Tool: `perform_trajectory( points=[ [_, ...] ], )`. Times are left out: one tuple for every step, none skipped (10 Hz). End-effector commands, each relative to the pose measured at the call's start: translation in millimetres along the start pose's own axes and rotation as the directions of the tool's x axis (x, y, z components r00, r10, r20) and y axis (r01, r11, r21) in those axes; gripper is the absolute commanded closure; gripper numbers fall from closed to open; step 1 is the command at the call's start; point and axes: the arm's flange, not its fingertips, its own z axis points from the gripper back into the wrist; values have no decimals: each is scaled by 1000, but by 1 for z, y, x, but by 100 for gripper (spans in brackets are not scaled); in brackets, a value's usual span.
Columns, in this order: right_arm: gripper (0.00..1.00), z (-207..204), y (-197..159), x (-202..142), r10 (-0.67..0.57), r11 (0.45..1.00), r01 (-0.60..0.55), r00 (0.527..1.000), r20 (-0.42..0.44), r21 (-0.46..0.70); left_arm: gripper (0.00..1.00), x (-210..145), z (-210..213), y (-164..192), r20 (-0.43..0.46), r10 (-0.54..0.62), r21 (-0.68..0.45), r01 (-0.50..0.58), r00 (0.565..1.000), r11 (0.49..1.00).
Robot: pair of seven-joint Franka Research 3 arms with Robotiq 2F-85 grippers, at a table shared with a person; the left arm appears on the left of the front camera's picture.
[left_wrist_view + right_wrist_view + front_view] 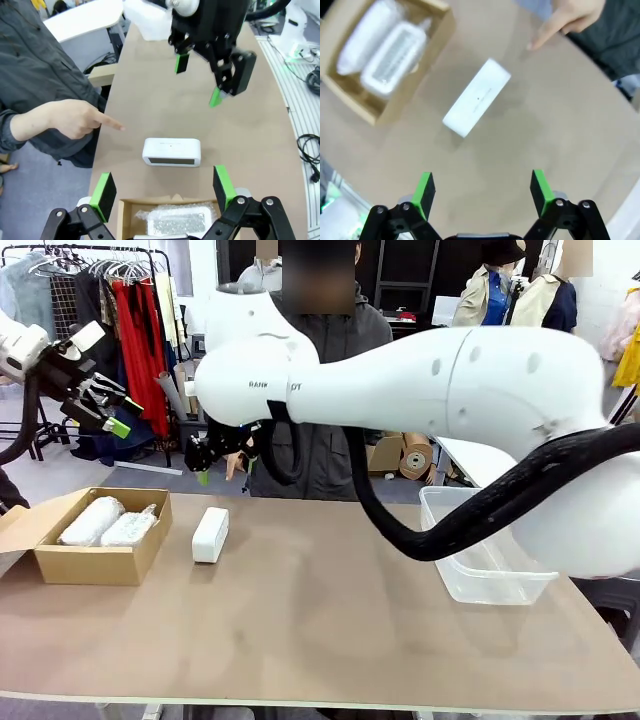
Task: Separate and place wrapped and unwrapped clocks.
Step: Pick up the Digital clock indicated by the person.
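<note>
On the brown table (pixel 330 620), at about 9 o'clock from its middle, lies the bare smooth white block clock (pixel 210 534). It sits just beside the brown cardboard box (pixel 95 562), which holds the two white clocks bundled in crinkly clear plastic wrap (pixel 108 524), side by side. The see-through plastic tub (pixel 480 580) sits well apart, over at 3 o'clock.

Look at your right gripper (pixel 205 462). It has reached across the middle and hangs in the air above the bare clock, a bit to the far side. Its jaws are spread wide and it holds nothing. In the right wrist view the bare clock (pixel 477 97) is at 12 o'clock from that gripper (pixel 481 189), and its long side runs at a slant, from 7 o'clock up to 1 o'clock.

Your left gripper (pixel 112 408) is up high over the box, jaws wide, holding nothing.

The person's hand (pixel 70 119) points a finger toward the bare clock and stays apart from it.

I think your right arm is the nearer one. You will likely need to turn its wrist so the pads (pixel 540 186) close across the clock's short side.
</note>
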Motion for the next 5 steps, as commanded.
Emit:
perform_trajectory(
  points=[
    [0, -24, 7, 22, -19, 999, 19, 1000, 20, -26, 0, 0, -1, -2, -5, -12, 3, 12, 1000, 1000],
    [0, -40, 6, 26, 2, 1000, -2, 1000, 28, -3, 0, 0, -1, -2, -5, -12, 3, 12, 1000, 1000],
    [0, -56, 3, 31, -15, 1000, 16, 999, 49, -16, 0, 0, -1, -2, -5, -12, 3, 12, 1000, 1000],
    [0, -60, 1, 30, 23, 1000, -23, 998, 55, -8, 0, 0, -1, -2, -5, -12, 3, 12, 1000, 1000],
    [0, -55, -2, 7, -11, 1000, 11, 1000, 4, 13, 0, 0, -1, -2, -5, -12, 3, 12, 1000, 1000]
  ],
)
